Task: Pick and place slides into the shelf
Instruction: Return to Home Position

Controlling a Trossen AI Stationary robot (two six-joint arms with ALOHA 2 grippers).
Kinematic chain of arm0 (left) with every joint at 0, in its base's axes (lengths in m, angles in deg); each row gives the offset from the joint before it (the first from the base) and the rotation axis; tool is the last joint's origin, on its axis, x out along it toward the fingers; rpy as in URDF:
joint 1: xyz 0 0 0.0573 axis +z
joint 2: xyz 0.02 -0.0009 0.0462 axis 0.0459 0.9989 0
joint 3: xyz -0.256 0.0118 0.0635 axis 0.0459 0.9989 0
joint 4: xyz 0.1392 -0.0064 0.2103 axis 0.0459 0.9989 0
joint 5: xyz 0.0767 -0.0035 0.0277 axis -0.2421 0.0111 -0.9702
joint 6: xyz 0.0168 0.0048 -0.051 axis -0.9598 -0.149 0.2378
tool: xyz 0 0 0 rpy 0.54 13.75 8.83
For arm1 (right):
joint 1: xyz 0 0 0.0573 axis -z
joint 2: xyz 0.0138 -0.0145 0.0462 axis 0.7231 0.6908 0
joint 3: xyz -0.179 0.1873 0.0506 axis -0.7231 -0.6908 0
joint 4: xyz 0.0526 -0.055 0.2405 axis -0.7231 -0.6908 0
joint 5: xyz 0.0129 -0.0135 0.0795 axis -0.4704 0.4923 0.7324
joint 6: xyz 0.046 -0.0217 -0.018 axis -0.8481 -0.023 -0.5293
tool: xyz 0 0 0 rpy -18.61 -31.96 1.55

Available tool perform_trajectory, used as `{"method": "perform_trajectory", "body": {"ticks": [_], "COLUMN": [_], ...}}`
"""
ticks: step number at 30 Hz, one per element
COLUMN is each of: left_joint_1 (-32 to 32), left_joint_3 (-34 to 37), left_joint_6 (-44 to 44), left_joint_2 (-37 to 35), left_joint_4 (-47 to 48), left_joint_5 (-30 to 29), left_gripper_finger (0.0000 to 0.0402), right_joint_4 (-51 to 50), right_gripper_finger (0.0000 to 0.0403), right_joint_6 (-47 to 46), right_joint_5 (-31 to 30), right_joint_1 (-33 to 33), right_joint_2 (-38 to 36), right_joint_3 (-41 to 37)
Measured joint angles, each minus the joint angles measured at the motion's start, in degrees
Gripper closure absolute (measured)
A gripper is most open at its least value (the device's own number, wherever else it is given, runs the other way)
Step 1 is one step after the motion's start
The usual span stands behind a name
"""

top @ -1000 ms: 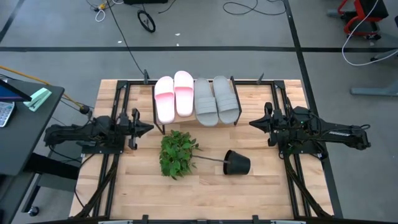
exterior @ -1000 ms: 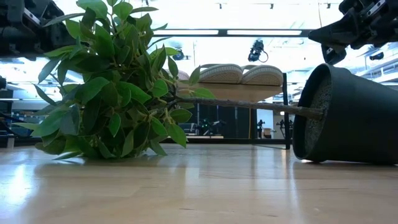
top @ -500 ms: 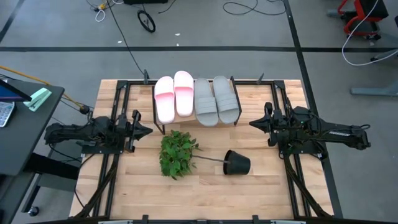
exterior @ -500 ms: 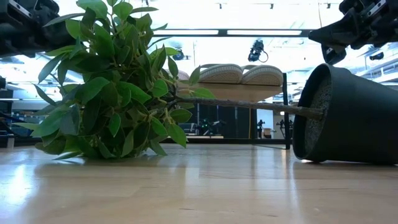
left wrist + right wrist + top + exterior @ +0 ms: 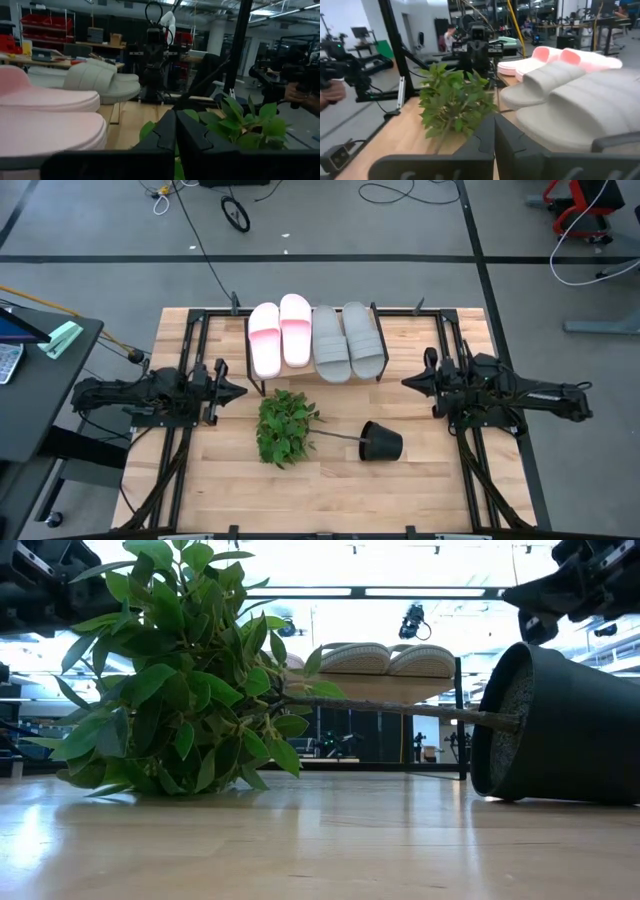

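Slides (image 5: pixel 330 345) filled the shelf (image 5: pixel 385 690) at the counter's (image 5: pixel 420 480) far edge; left gripper (image 5: pixel 238 388) and right gripper (image 5: pixel 408 381), jaws pressed together, flanked a toppled plant (image 5: pixel 285 425).

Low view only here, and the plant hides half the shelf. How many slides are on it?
Observer: Four, in a row across the light wooden shelf: two pale pink foam slides, then two grey foam slides.
Operator: End effectors carrying anything?
Observer: No. The left end effector and right end effector are both shut and empty, one off each end of the shelf.
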Motion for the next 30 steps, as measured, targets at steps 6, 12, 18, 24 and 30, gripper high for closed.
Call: {"method": "perform_trajectory", "body": {"ticks": [6, 12, 18, 24, 30], "left_joint_1": [0.0, 0.0, 0.0, 0.0, 0.0], "left_joint_3": [0.0, 0.0, 0.0, 0.0, 0.0], "left_joint_6": [2.1, 2.2, 1.8, -1.2, -0.4], "left_joint_2": [0.0, 0.0, 0.0, 0.0, 0.0], "left_joint_4": [0.5, 0.5, 0.6, 0.8, 0.5], "left_joint_5": [0.0, 0.0, 0.0, 0.0, -1.3], "left_gripper_finger": [0.037, 0.0366, 0.0377, 0.0391, 0.0397], "right_joint_4": [10.5, 16.2, 15.6, 15.4, 14.3], "right_gripper_finger": [0.0403, 0.0403, 0.0403, 0.0403, 0.0403], "right_joint_6": [-2.4, -3.5, -2.7, -1.3, -3.2], "right_joint_5": [-0.1, 0.6, 0.5, -0.1, -1.8], "right_joint_1": [-1.9, -3.6, -4.4, -4.4, -4.2], "right_joint_2": [-4.0, -5.4, -5.4, -5.4, -5.4], "right_joint_3": [-8.1, -12.1, -12.1, -12.1, -11.2]}}
